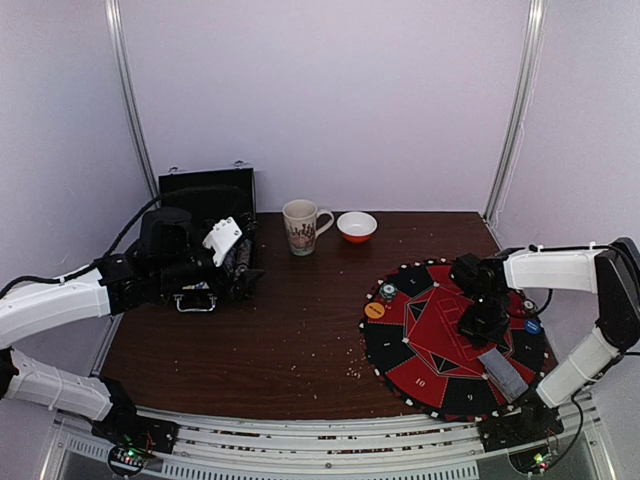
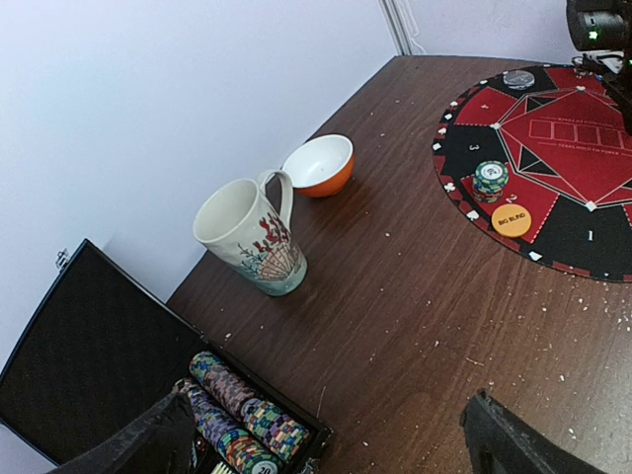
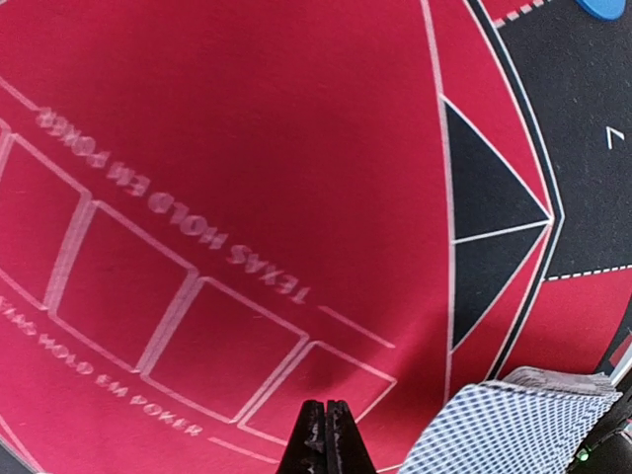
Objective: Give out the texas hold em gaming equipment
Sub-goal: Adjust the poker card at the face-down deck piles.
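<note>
Chips lie in rows in the open black case at far left. The left gripper hangs over them, spread wide and holding nothing. Closing on a row could, I judge, pinch several at once or spill them onto the table. The mug and bowl stand near the way to the mat, so a low swing might clip them. On the mat sit a green-white chip stack and an orange disc reading "BIG BLIND". The mat itself is printed "TEXAS HOLD EM POKER". The right gripper is pressed together on nothing, just beside the deck; a sideways nudge could fan it out. A blue disc lies at the mat's right edge
</note>
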{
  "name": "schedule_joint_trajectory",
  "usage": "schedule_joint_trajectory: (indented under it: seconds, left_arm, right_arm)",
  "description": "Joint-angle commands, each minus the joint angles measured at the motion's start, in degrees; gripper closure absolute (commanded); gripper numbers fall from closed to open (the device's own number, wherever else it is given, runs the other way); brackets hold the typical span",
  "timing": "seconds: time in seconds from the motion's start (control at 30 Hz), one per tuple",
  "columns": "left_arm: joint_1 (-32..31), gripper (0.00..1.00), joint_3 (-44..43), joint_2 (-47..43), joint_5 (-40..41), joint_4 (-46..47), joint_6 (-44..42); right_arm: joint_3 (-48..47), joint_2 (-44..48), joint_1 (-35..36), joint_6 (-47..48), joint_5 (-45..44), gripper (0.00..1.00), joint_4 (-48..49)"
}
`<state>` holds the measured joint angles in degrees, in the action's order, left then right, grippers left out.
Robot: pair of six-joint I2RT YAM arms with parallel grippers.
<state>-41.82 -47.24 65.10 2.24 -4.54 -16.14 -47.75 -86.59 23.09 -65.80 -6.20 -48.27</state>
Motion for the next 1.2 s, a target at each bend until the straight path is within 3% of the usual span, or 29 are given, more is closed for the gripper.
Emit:
schedule_joint_trajectory:
  seconds: [0.0, 0.47, 0.97, 1.0, 1.07, 1.17]
  left_arm:
    - [0.49, 0.02, 0.66, -0.87, -0.39, 2.12, -0.65]
    - [0.49, 0.02, 0.55, -0.94, -0.59, 2.07, -0.58]
    - [0.46, 0.02, 0.57, -1.47, -0.65, 2.07, -0.55]
    - [0.50, 0.02, 0.57, -1.47, -0.70, 2.07, -0.55]
    - [0.47, 0.02, 0.49, -1.54, -0.75, 2.05, -0.56]
    - [0.47, 0.02, 0.57, -1.64, -0.53, 1.99, -0.62]
  right_arm:
    - [3.17, 1.78, -0.74, 0.11, -0.82, 1.00, -2.19]
    - [7.80, 10.14, -1.38, -2.50, -0.08, 1.00, -6.27]
    - [5.39, 13.44, -2.99, -2.66, -0.83, 0.98, -10.65]
    - [4.33, 13.27, -3.21, -2.53, -1.25, 0.90, -11.63]
    - [2.10, 12.95, -3.39, -2.63, -1.89, 0.63, -13.54]
    - [0.43, 12.91, -3.81, -3.69, -2.17, 0.15, -16.69]
